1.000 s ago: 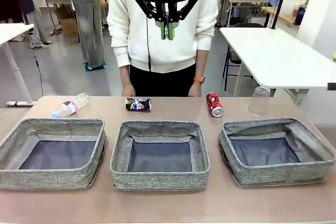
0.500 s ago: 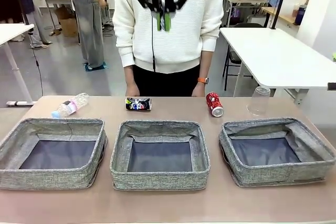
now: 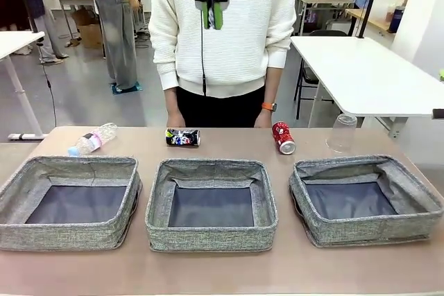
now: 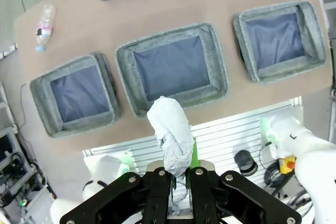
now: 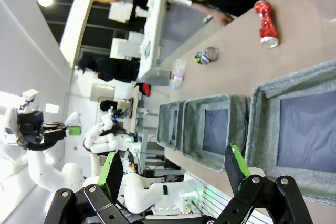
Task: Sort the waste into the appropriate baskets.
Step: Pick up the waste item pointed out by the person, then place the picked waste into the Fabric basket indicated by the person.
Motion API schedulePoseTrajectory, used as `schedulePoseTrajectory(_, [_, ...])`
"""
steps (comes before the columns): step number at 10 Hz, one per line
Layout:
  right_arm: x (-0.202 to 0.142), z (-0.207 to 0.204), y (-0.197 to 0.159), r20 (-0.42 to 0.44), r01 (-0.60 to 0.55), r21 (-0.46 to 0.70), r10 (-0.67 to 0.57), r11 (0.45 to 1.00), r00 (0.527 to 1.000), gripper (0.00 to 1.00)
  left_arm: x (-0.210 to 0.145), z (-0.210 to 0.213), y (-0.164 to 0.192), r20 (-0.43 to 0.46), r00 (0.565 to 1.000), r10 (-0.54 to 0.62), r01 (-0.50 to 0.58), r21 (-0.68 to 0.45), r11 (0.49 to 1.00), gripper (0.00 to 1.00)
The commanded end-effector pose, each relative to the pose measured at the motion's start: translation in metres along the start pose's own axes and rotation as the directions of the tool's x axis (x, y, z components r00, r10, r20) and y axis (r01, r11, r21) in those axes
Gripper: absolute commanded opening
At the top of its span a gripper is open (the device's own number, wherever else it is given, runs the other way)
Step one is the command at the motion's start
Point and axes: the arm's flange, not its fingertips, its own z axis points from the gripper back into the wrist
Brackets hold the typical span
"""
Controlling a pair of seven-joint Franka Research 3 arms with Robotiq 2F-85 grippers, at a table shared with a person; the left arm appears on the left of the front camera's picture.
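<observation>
My left gripper (image 3: 214,17) hangs high above the table's near side, shut on a small white paper wad (image 4: 169,129). In the left wrist view the wad sticks out over the middle basket (image 4: 215,85). Three grey baskets stand in a row: left (image 3: 66,237), middle (image 3: 211,238), right (image 3: 368,231), all with bare floors. Behind them lie a clear bottle (image 3: 94,138), a dark printed can (image 3: 182,137) and a red can (image 3: 283,138). A clear cup (image 3: 342,133) stands upside down. My right gripper (image 5: 172,158) is open and holds nothing, off the table's right end.
A person in a white sweater (image 3: 222,39) stands at the far edge, hands hanging just behind the table. The front strip of the table (image 3: 222,268) before the baskets is bare. A white table (image 3: 368,74) stands at the back right.
My left gripper has risen with the wad toward the top of the front view. The person has shifted slightly. The waste on the table has not moved.
</observation>
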Motion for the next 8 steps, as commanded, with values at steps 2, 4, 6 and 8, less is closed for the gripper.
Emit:
schedulePoseTrajectory(2, [0.0023,-0.0022,0.0004,0.014,-0.026,0.026,0.026,0.999,1.0,1.0,-0.0043,-0.0008,0.0029,0.022,1.0,0.0,-0.001,0.007,1.0,0.1])
schedulePoseTrajectory(4, [0.0023,-0.0022,0.0004,0.014,-0.026,0.026,0.026,0.999,1.0,1.0,-0.0043,-0.0008,0.0029,0.022,1.0,0.0,-0.001,0.007,1.0,0.1])
schedulePoseTrajectory(6, [0.0023,-0.0022,0.0004,0.014,-0.026,0.026,0.026,0.999,1.0,1.0,-0.0043,-0.0008,0.0029,0.022,1.0,0.0,-0.001,0.007,1.0,0.1])
schedulePoseTrajectory(8, [0.0023,-0.0022,0.0004,0.014,-0.026,0.026,0.026,0.999,1.0,1.0,-0.0043,-0.0008,0.0029,0.022,1.0,0.0,-0.001,0.007,1.0,0.1])
